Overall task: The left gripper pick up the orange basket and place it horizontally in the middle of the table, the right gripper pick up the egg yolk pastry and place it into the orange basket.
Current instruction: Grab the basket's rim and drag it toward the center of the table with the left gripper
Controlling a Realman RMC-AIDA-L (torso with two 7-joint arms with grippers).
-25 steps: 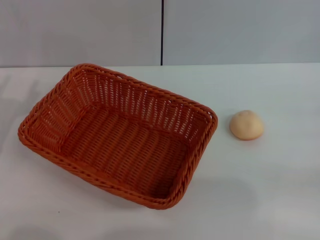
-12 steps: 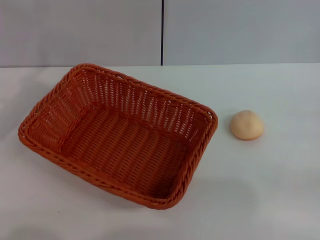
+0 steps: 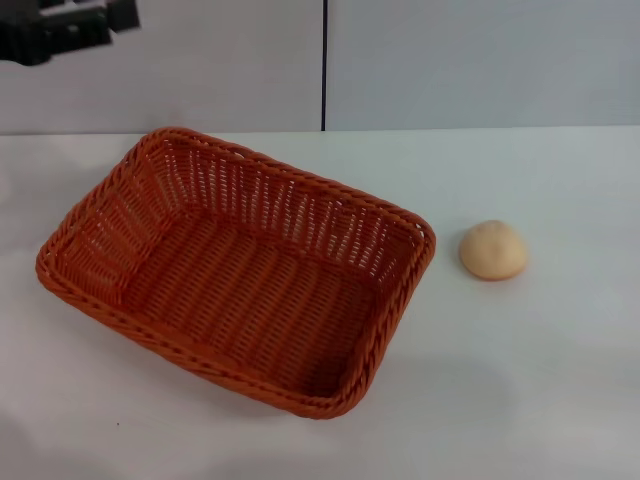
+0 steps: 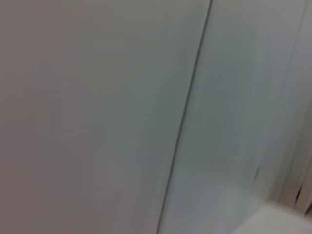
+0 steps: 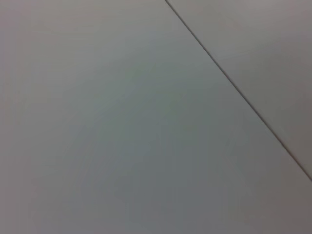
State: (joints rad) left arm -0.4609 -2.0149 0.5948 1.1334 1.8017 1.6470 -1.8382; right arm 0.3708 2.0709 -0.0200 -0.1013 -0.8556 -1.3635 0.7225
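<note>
The orange basket (image 3: 235,265) lies empty on the white table (image 3: 520,370), left of centre and turned at a slant. To its right, apart from the rim, sits the small round egg yolk pastry (image 3: 492,250). Part of the black left gripper (image 3: 62,28) shows at the top left corner of the head view, high above the basket's far left end and touching nothing. The right gripper is out of view. Both wrist views show mostly grey wall panels.
Light grey wall panels (image 3: 450,60) with a dark vertical seam (image 3: 324,65) stand behind the table. White tabletop lies bare in front of the basket and around the pastry.
The left gripper has come into the head view at the top left corner. Basket and pastry have not moved.
</note>
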